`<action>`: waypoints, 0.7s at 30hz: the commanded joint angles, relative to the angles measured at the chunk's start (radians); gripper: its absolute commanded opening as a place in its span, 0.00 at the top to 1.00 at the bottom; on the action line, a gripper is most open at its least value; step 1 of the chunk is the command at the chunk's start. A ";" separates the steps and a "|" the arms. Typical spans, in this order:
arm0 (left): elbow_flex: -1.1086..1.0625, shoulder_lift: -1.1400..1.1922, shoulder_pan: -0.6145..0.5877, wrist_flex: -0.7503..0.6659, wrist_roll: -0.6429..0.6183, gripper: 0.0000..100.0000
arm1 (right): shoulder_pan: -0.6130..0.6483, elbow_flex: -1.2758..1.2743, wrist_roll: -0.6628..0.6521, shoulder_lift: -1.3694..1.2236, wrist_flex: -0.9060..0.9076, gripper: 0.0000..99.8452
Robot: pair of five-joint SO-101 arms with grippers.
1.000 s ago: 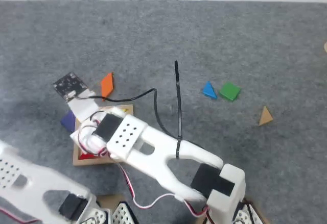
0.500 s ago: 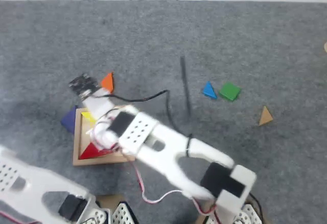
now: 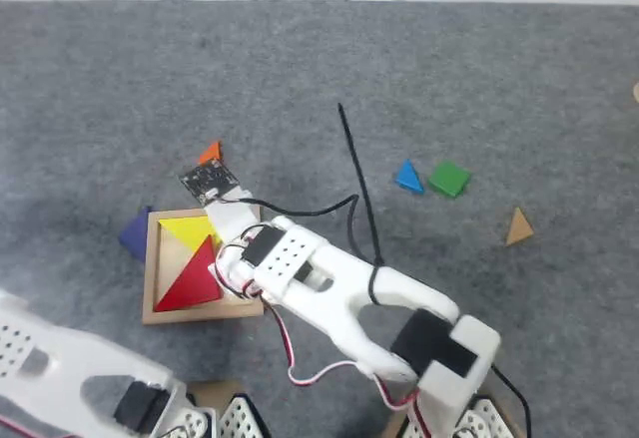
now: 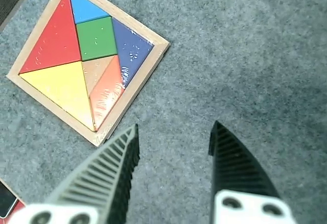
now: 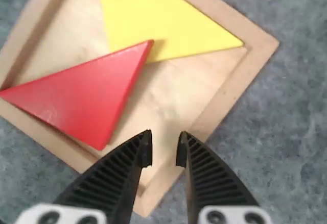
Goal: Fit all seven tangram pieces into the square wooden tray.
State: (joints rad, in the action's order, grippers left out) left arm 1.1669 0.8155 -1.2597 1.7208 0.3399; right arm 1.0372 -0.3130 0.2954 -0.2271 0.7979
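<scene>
The square wooden tray (image 3: 151, 303) is sitting at the lower left of the high view on the grey felt mat (image 3: 519, 79). It is holding 2 pieces: a large yellow triangle (image 3: 188, 228) in its upper part and a large red triangle (image 3: 193, 283) below, its tip meeting the yellow edge. The right gripper (image 5: 163, 150) is hovering over the tray's right rim, its jaws parted by a narrow gap and gripping nothing. A small orange piece (image 3: 210, 152) is lying just above the tray, and a dark blue piece (image 3: 133, 235) is lying against its left side. Right of centre, a small blue triangle (image 3: 406, 176) and a green square (image 3: 448, 178) are lying side by side, with a tan triangle (image 3: 517, 226) farther right. The left gripper (image 4: 173, 142) is hanging partly open and empty near a wood-framed square (image 4: 159, 44) filled with 7 coloured pieces.
</scene>
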 commanded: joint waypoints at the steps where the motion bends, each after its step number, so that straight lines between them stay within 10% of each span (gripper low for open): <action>1: 0.038 -0.012 -0.006 0.031 0.006 0.78 | 0.021 0.115 -0.009 -0.044 -0.008 0.91; 21: 0.031 -0.012 -0.005 0.031 0.006 0.78 | 0.048 0.341 -0.014 -0.179 -0.047 0.90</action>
State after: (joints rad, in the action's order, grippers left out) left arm 1.1669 0.8155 -1.2597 1.7208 0.3399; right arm 1.0787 -0.0261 0.2954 -0.4158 0.7825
